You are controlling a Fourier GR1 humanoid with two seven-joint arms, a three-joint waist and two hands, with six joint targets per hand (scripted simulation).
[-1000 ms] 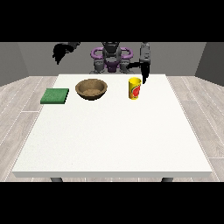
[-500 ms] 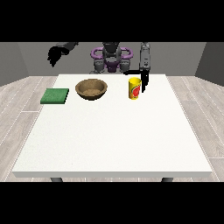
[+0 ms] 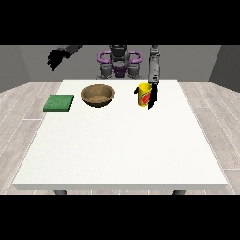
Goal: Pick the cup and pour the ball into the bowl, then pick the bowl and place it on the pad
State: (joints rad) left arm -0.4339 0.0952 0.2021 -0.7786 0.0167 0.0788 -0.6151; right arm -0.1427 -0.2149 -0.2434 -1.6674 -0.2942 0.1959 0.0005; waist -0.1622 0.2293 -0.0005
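One robot hand (image 3: 151, 97) hangs beside your cup (image 3: 144, 95) near the worktop's (image 3: 117, 150) far edge, finger state unclear; a misaligned close could tip it.

A large white worktop (image 3: 117, 150) fills the middle of the room, its dark legs (image 3: 60, 192) just showing beneath the near edge. Pale grey wood-plank floor (image 3: 18, 122) surrounds it. Plain grey walls (image 3: 197, 58) stand behind, evenly lit.
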